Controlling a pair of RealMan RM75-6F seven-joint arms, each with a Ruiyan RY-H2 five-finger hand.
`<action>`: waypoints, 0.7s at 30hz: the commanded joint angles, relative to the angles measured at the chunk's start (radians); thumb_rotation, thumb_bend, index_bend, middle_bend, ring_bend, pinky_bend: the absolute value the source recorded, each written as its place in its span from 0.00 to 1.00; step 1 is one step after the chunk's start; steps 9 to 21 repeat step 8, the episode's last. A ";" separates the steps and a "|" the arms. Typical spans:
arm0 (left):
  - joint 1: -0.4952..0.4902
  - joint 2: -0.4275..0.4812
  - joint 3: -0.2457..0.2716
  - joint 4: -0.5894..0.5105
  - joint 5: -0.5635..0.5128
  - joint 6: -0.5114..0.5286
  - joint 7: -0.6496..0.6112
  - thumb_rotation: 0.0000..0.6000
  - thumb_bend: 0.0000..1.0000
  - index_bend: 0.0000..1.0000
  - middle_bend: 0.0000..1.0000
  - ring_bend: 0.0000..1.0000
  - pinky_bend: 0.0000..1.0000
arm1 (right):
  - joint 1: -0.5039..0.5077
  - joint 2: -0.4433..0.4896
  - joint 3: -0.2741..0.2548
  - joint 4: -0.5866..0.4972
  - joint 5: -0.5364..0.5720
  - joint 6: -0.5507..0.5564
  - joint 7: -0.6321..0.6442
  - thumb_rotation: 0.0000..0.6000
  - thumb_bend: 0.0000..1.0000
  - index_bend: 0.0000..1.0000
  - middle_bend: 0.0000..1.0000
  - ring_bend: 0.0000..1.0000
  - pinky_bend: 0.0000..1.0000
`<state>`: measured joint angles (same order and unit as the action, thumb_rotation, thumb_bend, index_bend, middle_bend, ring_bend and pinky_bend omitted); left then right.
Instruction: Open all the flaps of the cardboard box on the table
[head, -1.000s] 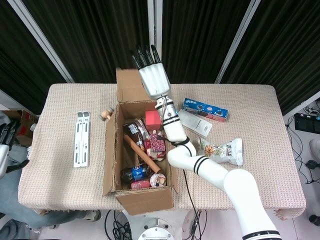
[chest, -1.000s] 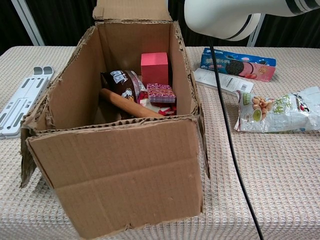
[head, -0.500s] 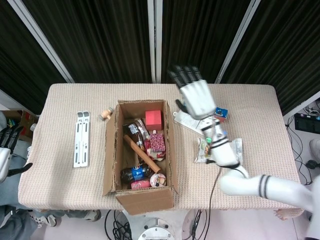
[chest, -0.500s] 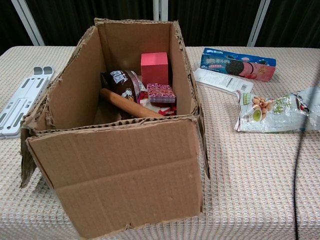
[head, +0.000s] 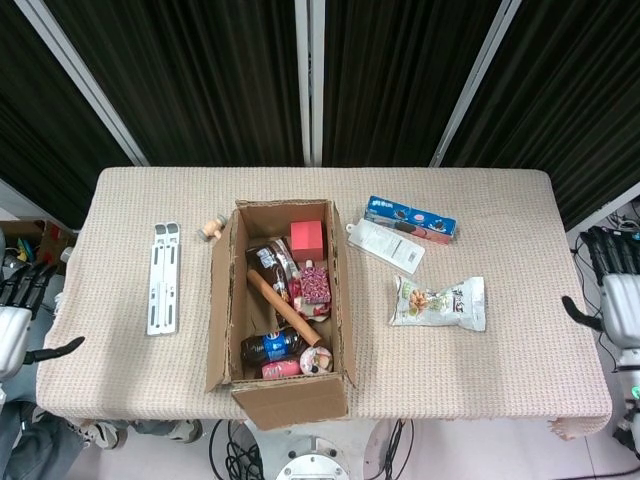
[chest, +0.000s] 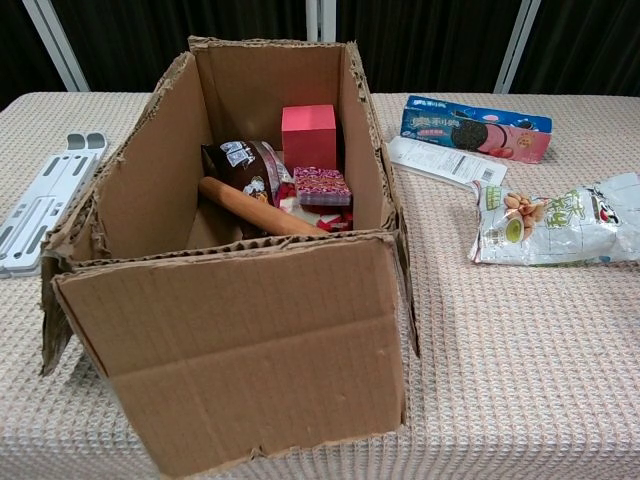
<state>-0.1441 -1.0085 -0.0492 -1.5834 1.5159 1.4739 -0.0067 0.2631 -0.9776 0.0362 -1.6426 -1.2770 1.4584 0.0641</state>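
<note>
1. Cardboard box occupies the table's centre, reaching the front edge.
2. White stand lies between the box and the left edge.
3. Cookie box, white packet and snack bag obstruct the right half.
4. Front-right corner area is open.

- The place reads as a robotics lab or data-collection booth, not a home or a shop.
- Black curtains hang in folds behind the table, split by white metal frame bars that stand upright or slant.
- A single table under a beige waffle-weave cloth stands alone in front of them, seen from above by a head camera.
- Loose test items lie on it: a cardboard box packed with groceries, a blue biscuit packet, a snack bag, a white folding stand.
- Robot hands sit at both edges: left hand, right hand.
- Cables and a black power strip lie on the floor at the right.
</note>
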 joint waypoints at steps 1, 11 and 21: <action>0.002 0.012 0.013 -0.022 0.004 -0.016 0.019 0.67 0.00 0.05 0.06 0.06 0.18 | -0.130 -0.120 -0.072 0.165 -0.125 0.139 0.082 1.00 0.18 0.00 0.00 0.00 0.00; -0.004 -0.001 0.016 -0.024 0.016 -0.023 0.031 0.66 0.01 0.05 0.06 0.06 0.18 | -0.174 -0.166 -0.064 0.215 -0.176 0.188 0.082 1.00 0.18 0.00 0.00 0.00 0.00; -0.004 -0.001 0.016 -0.024 0.016 -0.023 0.031 0.66 0.01 0.05 0.06 0.06 0.18 | -0.174 -0.166 -0.064 0.215 -0.176 0.188 0.082 1.00 0.18 0.00 0.00 0.00 0.00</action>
